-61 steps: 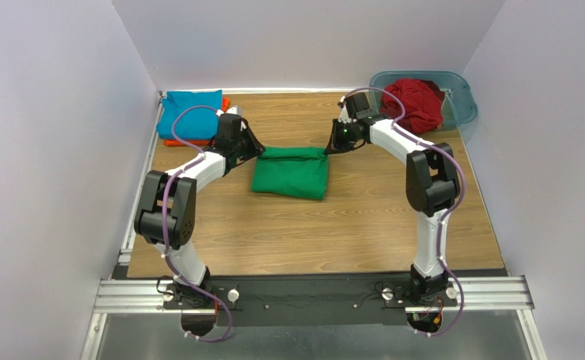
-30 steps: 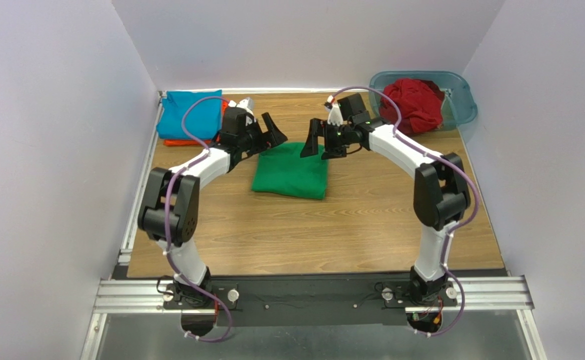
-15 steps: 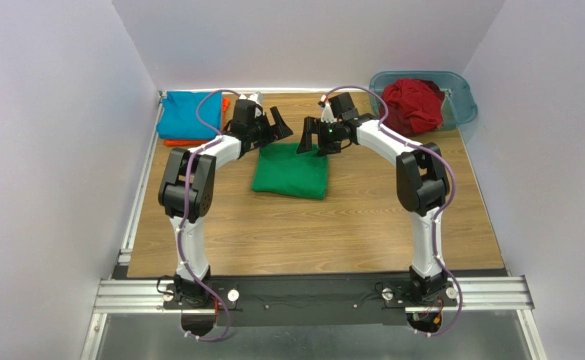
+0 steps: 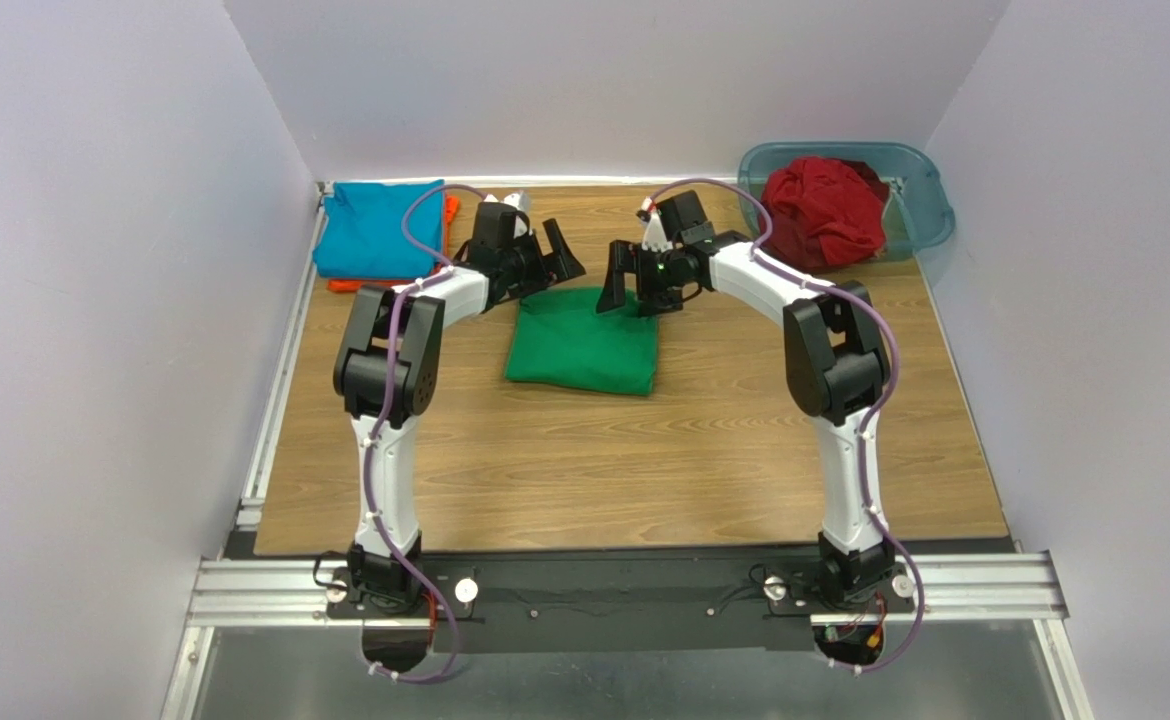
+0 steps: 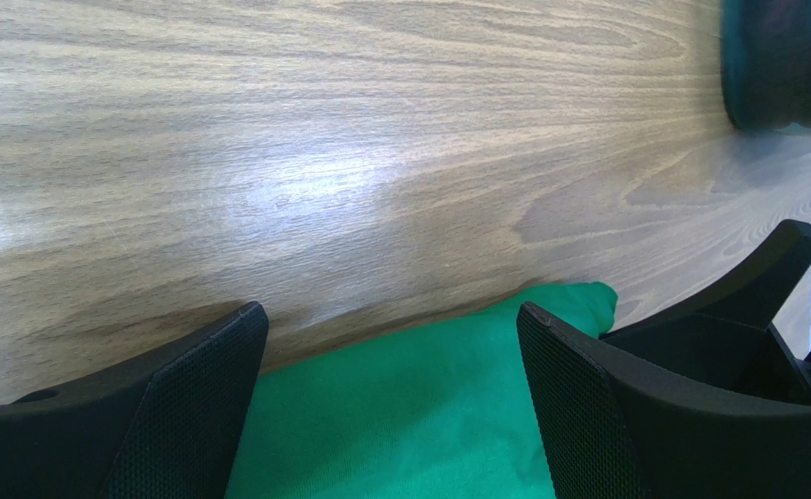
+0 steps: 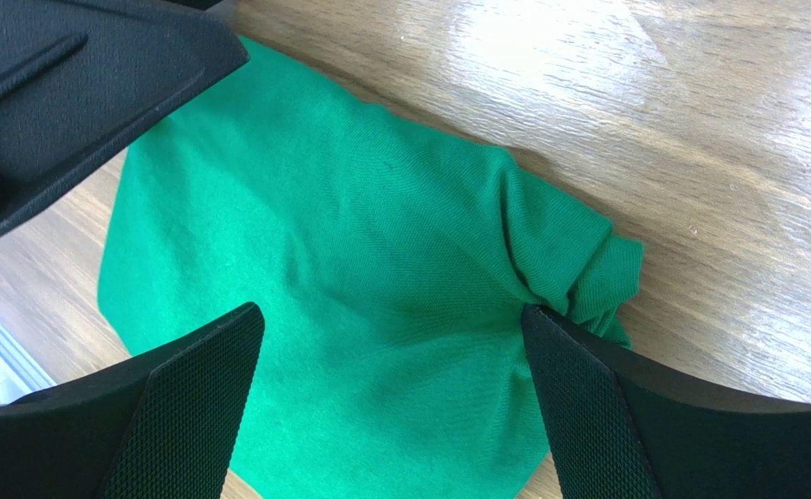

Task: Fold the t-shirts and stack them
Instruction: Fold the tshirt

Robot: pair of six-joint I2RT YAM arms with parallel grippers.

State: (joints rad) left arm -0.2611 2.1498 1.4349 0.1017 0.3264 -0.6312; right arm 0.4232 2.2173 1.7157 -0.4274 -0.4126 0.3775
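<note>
A folded bright green t-shirt (image 4: pixel 584 345) lies in the middle of the table. My left gripper (image 4: pixel 554 258) hovers open at its far left edge, and green cloth (image 5: pixel 410 416) shows below its spread fingers (image 5: pixel 387 317). My right gripper (image 4: pixel 617 282) stands open over the far right corner, where the cloth (image 6: pixel 358 260) bunches against one finger (image 6: pixel 391 312). The two grippers face each other closely. A teal-blue t-shirt (image 4: pixel 373 228) lies folded on an orange one (image 4: pixel 343 284) at the back left. A dark red t-shirt (image 4: pixel 821 207) is crumpled in the tub.
The translucent blue-grey tub (image 4: pixel 914 210) stands at the back right corner and also shows in the left wrist view (image 5: pixel 774 62). White walls close in the table at the back and on both sides. The arm bases stand on a rail at the near edge.
Both grippers opened at the green shirt's far corners and moved slightly inward toward each other along its far edge. Both arms' elbows swung in toward the middle. The shirt has not moved.
</note>
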